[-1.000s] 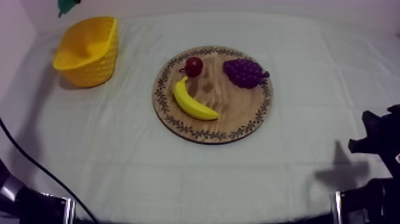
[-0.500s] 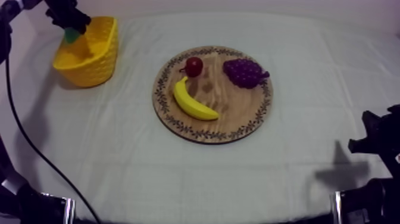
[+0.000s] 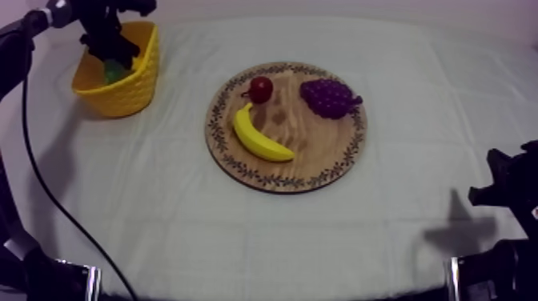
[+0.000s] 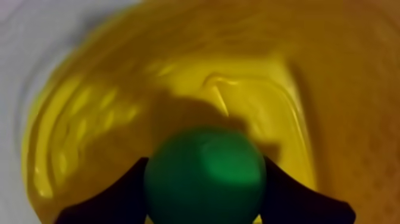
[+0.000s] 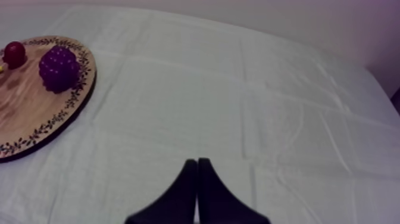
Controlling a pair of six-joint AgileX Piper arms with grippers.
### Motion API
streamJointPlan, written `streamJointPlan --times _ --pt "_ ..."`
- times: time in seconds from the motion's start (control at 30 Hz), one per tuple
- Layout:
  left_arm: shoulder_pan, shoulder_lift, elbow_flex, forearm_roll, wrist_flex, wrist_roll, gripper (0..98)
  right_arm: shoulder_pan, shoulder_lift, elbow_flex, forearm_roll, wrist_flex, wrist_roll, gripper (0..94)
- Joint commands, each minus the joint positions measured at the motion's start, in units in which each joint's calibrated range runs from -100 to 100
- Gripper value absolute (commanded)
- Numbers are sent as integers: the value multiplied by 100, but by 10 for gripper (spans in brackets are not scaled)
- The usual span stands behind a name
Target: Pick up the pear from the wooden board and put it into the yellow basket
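Left end effector (image 3: 111,62) lowered one pear (image 4: 205,176) into basket (image 3: 134,84); board (image 3: 320,146): three fruits (image 3: 260,138).

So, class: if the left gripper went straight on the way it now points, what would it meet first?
The inside of the yellow basket. The left gripper, around the pear, points down into it, so the pear would probably touch the bottom first; the depth is unclear.

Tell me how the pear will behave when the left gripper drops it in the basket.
The pear looks smooth and round, so it will probably roll a little inside the basket. Held by the left gripper, it shows no dent, so it seems stiff. Its shiny spot hints at slippery skin.
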Motion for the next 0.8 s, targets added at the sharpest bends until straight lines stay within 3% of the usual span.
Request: streamJointPlan --times 0.0,0.2,0.27,0.43,0.53,0.63,0.77 --pt "-39 -125 187 34 -182 -40 713 -1 1 3 0 -4 1 3" --pt "-130 -669 973 133 -822 -250 821 -1 1 3 0 -4 1 3" --pt "-146 -935 1389 88 -1203 -220 800 -1 1 3 0 -4 1 3" --pt "-214 -2063 3037 -205 -2865 203 349 -1 1 3 0 -4 1 3" --pt "-309 -2925 4212 -549 -4060 801 127 -1 1 3 0 -4 1 3" --pt "-410 -3863 5234 -718 -4873 1257 44 -1 1 3 0 -4 -2 3" --pt "-541 -5238 6475 -792 -5630 1718 11 -1 1 3 0 -4 -1 3"
